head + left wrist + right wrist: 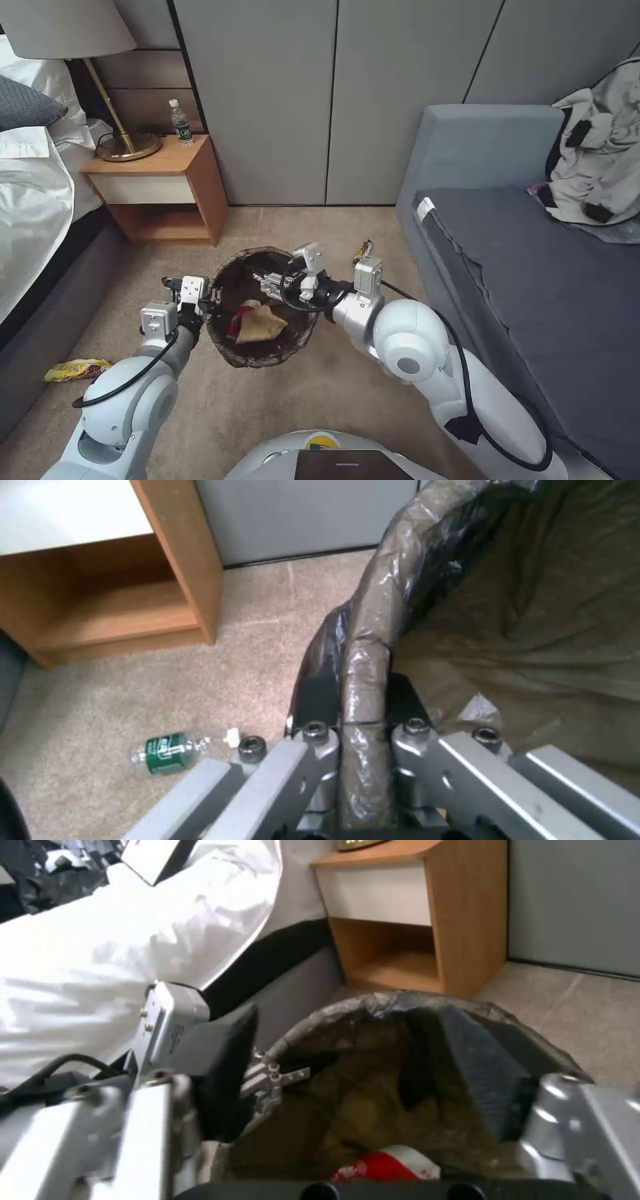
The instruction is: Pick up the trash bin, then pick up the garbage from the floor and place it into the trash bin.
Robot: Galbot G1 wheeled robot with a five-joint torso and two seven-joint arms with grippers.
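Trash bin [263,357] held off the carpet floor [320,400] in front of the robot, dark bag folded over its rim. Left gripper [212,303] clamped on the bin's rim at the robot's left side; in the left wrist view its fingers [313,700] sit one inside, one outside the bag-covered rim [363,680], closed tight on it. Right gripper [267,281] is over the bin's mouth, at the far-right part of the rim, fingers spread apart with nothing between them; the right wrist view looks down into the bin [427,1010] past its open fingers [227,1070]. Inside the bin: crushed red-and-white cup [235,321] and a brown paper scrap [261,324] lying against it. Cup [387,1165] also seen at the bin's bottom from the right wrist. Still on the floor: a yellow snack wrapper [77,369] near the bed, a small wrapper [363,251] by the sofa, and a green-labelled bottle [170,746] lying on its side near the nightstand [160,190].
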